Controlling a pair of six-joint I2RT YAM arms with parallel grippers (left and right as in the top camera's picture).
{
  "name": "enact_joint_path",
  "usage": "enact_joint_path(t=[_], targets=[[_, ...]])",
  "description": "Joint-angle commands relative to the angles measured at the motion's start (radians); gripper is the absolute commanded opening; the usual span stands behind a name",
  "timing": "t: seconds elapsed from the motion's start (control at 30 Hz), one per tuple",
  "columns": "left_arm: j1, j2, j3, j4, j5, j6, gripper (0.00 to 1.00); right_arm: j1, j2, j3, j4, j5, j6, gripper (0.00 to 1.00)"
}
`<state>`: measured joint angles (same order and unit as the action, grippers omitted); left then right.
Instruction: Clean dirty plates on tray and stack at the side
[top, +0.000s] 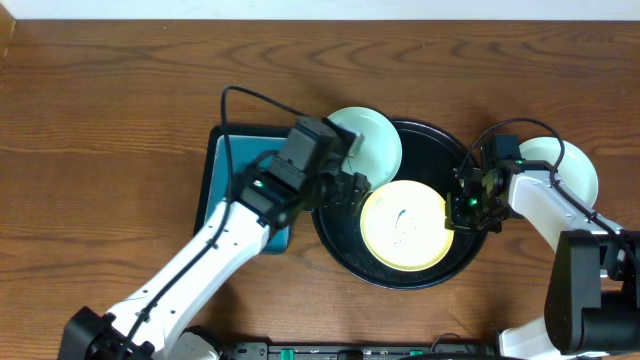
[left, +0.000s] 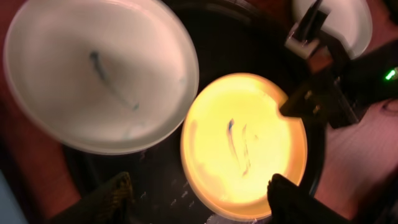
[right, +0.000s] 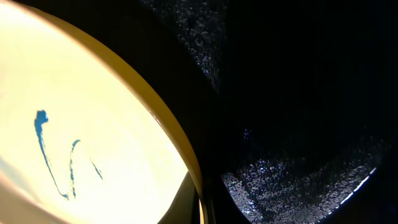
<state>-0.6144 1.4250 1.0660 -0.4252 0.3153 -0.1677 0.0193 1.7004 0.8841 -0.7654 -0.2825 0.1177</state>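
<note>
My right pincer (top: 462, 207) is shut at the three o'clock rim of the yellow plate (top: 403, 225), which lies in the black tray (top: 430, 142). I cannot tell if it grips. My left pincer (top: 348, 188) gapes empty. I judge the plastic light, stiff and slick, so I'd pinch the thin rim.

thin teal scribbles mark the pale yellow round plastic plate (top: 403, 224), a fainter streak the mint-white round plastic plate (top: 375, 148).

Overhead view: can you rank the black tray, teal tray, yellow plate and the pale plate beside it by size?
1. black tray
2. teal tray, though an arm covers part
3. yellow plate and pale plate look about alike; the pale one is partly hidden, so no ranking.
</note>
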Motion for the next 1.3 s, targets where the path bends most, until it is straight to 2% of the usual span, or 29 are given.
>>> enact_joint_path(t=[0.0,0.13,0.27,0.37,0.63,0.8,0.83,0.9,1.0,1.07,1.27], targets=[[-0.061,0.035,-0.001,0.049,-0.160,-0.140,0.66,0.022,0.030,-0.026,-0.002,0.039,0.009,0.01],[-0.103,0.077,0.015,0.074,-0.163,-0.171,0.38,0.022,0.030,-0.026,-0.003,0.039,0.008,0.01],[-0.112,0.103,0.089,0.014,-0.164,-0.212,0.28,0.022,0.030,-0.026,-0.005,0.039,0.008,0.01],[-0.112,0.122,0.158,-0.053,-0.171,-0.212,0.26,0.022,0.030,-0.026,-0.005,0.039,0.008,0.01],[-0.130,0.220,0.197,-0.105,-0.182,-0.168,0.27,0.022,0.030,-0.026,-0.005,0.039,0.008,0.01],[-0.103,0.217,0.197,-0.243,-0.491,-0.151,0.27,0.022,0.030,-0.026,-0.011,0.039,0.008,0.01],[-0.088,0.211,0.197,-0.260,-0.530,-0.151,0.30,0.022,0.030,-0.026,-0.012,0.039,0.008,0.01],[-0.047,0.195,0.197,-0.286,-0.569,-0.151,0.46,0.022,0.030,-0.026,-0.011,0.039,0.008,0.01],[0.047,0.169,0.197,-0.326,-0.558,-0.152,0.61,0.022,0.030,-0.026,-0.011,0.039,0.008,0.01],[0.103,0.167,0.197,-0.354,-0.539,-0.151,0.64,0.022,0.030,-0.026,-0.011,0.039,0.008,0.01],[0.290,0.172,0.172,-0.416,-0.435,-0.152,0.65,0.022,0.030,-0.026,-0.011,0.039,0.008,0.01]])
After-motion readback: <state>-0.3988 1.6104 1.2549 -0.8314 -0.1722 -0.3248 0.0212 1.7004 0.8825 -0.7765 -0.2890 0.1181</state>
